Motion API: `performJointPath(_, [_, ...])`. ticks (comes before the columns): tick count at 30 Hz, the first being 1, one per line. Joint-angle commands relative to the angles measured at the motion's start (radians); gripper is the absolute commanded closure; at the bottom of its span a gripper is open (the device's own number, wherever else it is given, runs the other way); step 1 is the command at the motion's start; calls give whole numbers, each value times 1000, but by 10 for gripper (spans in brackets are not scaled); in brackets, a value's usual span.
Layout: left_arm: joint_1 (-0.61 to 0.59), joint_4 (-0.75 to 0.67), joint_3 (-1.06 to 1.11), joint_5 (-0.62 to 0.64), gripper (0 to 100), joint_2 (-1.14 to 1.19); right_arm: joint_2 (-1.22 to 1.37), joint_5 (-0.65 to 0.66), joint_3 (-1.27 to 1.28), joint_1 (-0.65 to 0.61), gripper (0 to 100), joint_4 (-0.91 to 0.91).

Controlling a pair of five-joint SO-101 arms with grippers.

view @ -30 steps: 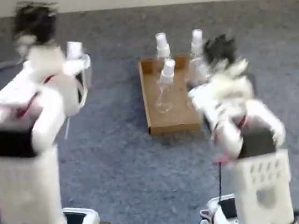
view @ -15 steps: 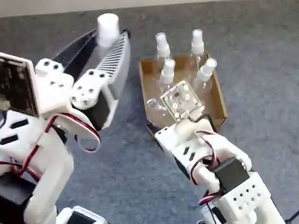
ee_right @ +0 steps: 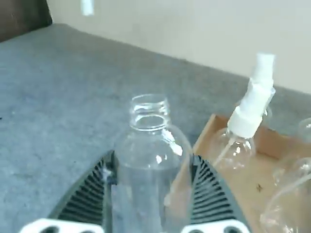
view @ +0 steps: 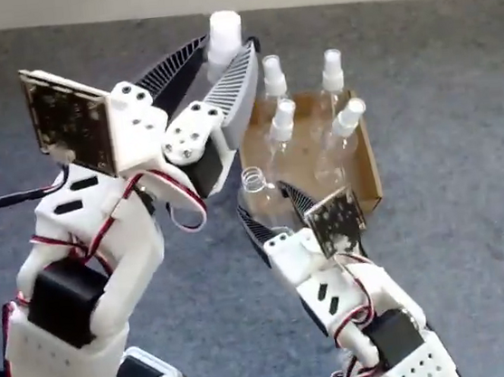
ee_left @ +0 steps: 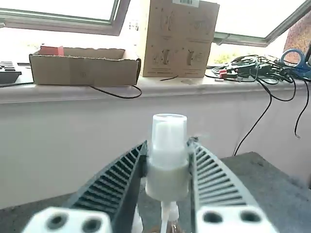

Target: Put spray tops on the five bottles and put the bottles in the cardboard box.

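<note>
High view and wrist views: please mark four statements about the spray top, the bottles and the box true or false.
1. The left gripper is shut on a spray top. True.
2. The bottle in the right gripper already wears a spray top. False: its neck is open.
3. Four capped bottles stand in the cardboard box. True.
4. The table surface is bare wood. False: it is grey and carpet-like.
</note>
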Motion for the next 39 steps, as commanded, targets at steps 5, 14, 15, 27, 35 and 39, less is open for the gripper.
performJointPath(5, [18, -118, 62, 25, 934, 45, -101, -8, 1, -8, 994, 25])
performJointPath(14, [128, -110, 61, 21, 934, 102, -104, -8, 1, -4, 994, 25])
performJointPath(15, [130, -110, 62, 21, 934, 99, -105, -8, 1, -4, 994, 25])
performJointPath(27, [74, -110, 186, 18, 934, 96, -111, -12, -4, -2, 994, 27])
performJointPath(35, [85, -2, 340, 18, 934, -64, -111, -14, -7, 18, 994, 25])
performJointPath(39, [84, -2, 440, 18, 931, -176, -111, -14, -7, 33, 994, 24])
